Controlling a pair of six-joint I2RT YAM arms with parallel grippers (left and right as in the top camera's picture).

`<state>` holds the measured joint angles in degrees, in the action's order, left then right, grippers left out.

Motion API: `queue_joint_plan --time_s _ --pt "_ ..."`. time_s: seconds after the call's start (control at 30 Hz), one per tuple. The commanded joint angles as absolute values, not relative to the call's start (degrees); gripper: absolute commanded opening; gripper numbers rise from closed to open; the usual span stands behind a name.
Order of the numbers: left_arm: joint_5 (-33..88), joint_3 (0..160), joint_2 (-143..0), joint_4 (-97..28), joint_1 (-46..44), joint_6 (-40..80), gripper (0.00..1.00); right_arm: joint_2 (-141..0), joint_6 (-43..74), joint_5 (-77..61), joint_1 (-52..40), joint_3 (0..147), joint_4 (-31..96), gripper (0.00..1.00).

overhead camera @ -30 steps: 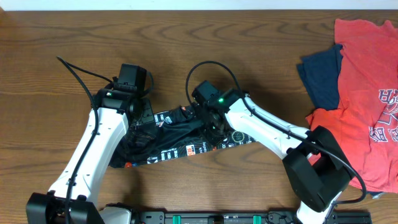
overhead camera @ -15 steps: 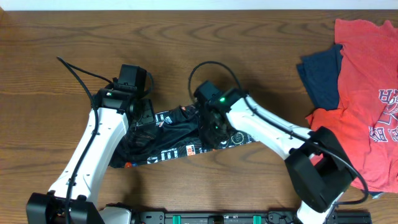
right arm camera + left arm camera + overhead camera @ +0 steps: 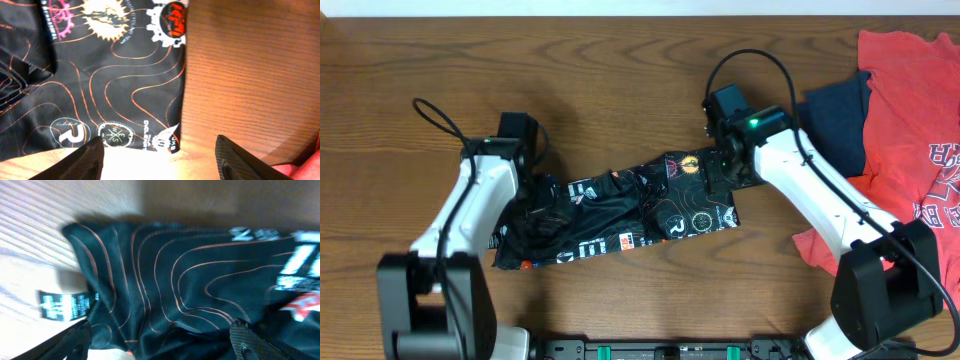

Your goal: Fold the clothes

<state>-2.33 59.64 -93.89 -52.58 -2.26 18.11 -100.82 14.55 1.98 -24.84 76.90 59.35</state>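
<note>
The wooden desk (image 3: 620, 80) carries everything. At its right edge lies a red T-shirt (image 3: 910, 120) with lettering, spread loosely and not part of this job. The black jersey (image 3: 620, 215) with thin orange contour lines and white logos lies near the middle of the desk as a long, slanted band between the two arms. Its right end is fairly flat with a straight edge and its badges showing, while its left end is bunched and wrinkled. A plain navy garment (image 3: 840, 125) is partly tucked under the red shirt, just beside the right arm. The right pincer (image 3: 160, 165) is released, its fingers spread wide over the jersey's right edge and bare wood, grasping nothing. The left pincer (image 3: 160, 347) is likewise released above the rumpled left end, with no cloth caught in it. A small printed label (image 3: 67, 305) pokes out at that end. The jersey looks brought in lengthwise at best, so smoothing the left side and folding the band into a compact packet seem left to do.
</note>
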Motion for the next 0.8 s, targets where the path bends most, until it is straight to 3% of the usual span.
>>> queue_joint_plan --time_s 0.0,0.3,0.37,0.53,0.6,0.77 --pt "1.3 59.0 -97.5 -53.6 -1.5 14.7 0.90 -100.5 15.6 1.9 -24.1 77.1 59.6 0.70" --pt "5.7 57.5 -104.6 -52.1 -1.5 14.6 0.88 -100.5 15.6 2.4 -24.1 77.1 59.5 0.71" --pt "8.8 56.3 -105.3 -50.5 -1.5 14.6 0.75 -100.5 15.6 2.4 -24.1 77.1 59.4 0.71" --pt "9.8 55.3 -105.2 -47.7 -1.4 13.3 0.29 -100.5 15.6 2.5 -24.0 77.1 59.2 0.71" --pt "8.3 55.9 -105.1 -47.5 -0.8 12.8 0.20 -100.5 15.6 2.6 -23.9 77.1 59.2 0.71" --pt "2.2 59.9 -105.0 -49.2 3.3 12.9 0.19 -100.5 15.6 2.7 -23.9 77.1 59.3 0.71"
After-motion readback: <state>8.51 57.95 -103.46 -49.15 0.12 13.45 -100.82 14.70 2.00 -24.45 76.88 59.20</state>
